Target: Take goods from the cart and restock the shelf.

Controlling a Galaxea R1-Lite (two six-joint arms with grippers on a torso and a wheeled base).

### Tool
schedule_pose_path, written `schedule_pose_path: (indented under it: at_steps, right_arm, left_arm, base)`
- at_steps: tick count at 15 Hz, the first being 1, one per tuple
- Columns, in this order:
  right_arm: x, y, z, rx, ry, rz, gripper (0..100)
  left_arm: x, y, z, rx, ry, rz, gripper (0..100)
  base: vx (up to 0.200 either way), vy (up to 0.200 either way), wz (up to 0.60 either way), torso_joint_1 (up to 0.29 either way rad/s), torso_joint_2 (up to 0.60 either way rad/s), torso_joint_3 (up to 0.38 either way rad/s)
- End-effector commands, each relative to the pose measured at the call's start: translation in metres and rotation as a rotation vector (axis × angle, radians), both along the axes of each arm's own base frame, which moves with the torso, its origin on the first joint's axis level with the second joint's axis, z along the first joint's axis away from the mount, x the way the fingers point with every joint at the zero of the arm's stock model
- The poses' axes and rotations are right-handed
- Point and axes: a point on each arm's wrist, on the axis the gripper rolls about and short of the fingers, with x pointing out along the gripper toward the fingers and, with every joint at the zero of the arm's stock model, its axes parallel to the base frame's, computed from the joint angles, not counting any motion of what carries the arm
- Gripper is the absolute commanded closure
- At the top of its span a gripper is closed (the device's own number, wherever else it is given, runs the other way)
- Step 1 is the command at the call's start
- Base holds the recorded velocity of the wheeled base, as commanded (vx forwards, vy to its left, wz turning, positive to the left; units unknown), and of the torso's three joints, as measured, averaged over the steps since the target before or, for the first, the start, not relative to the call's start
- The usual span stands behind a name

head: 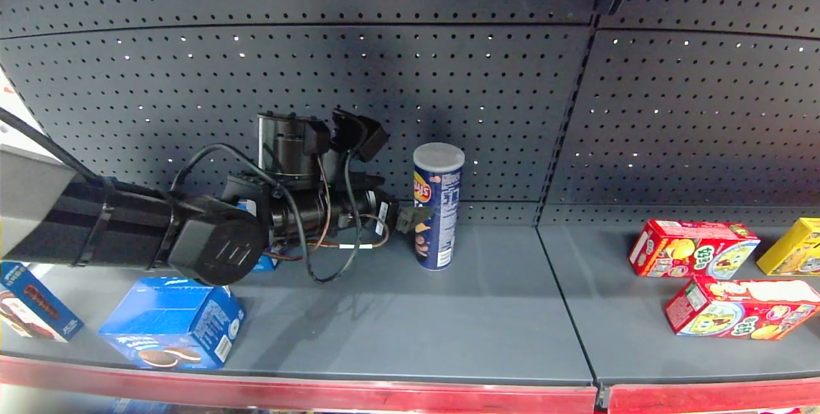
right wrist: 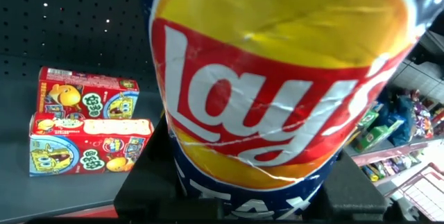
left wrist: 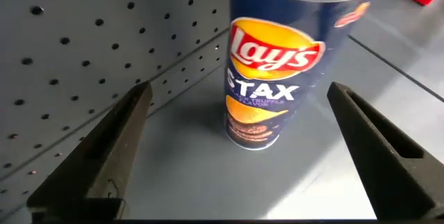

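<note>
Blue can (head: pixel 438 209) upright beside pegboard (head: pixel 384 68), fingers (left wrist: pixel 104 161) spread

Head view down over shelf (head: pixel 448 311); left wrist near standing can (left wrist: pixel 267 78) (shared), right against second can (right wrist: pixel 277 92).

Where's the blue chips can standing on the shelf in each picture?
Head view: blue chips can stands mid-shelf, beside the left pincer.
Left wrist view: top middle, just beyond the open left pincer.
Right wrist view: the huge can up close is a second can, held by the right pincer.
Shared landmark: the pegboard wall behind.
</note>
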Motion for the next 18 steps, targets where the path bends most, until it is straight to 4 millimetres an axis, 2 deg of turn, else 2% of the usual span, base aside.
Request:
schedule_pose_path:
  at_steps: [1,6,10,13,18]
  right_arm:
    - [0.000,0.000,0.000,0.000,0.001,-0.001,100]
    - [0.002,0.000,-0.002,0.000,0.013,-0.004,100]
    - [0.002,0.000,-0.004,0.001,0.017,-0.004,100]
    - [0.001,0.000,-0.007,0.001,0.020,-0.006,100]
    - [0.002,0.000,-0.009,-0.007,0.033,-0.009,100]
  left_arm:
    - [0.005,-0.003,-0.005,-0.006,0.015,0.002,0]
    - [0.007,-0.017,-0.016,-0.023,0.043,-0.018,0]
    - [0.017,-0.022,-0.027,-0.015,0.059,-0.018,0]
    - [0.026,-0.026,-0.029,-0.021,0.049,-0.013,0]
    - [0.037,-0.037,-0.027,-0.132,0.063,0.005,0]
  base:
    - [0.000,0.000,0.00,0.000,0.00,0.000]
    - [0.000,0.000,0.00,0.000,0.00,0.000]
    - [0.000,0.000,0.00,0.000,0.00,0.000]
    - [0.000,0.000,0.00,0.000,0.00,0.000]
    - [0.000,0.000,0.00,0.000,0.00,0.000]
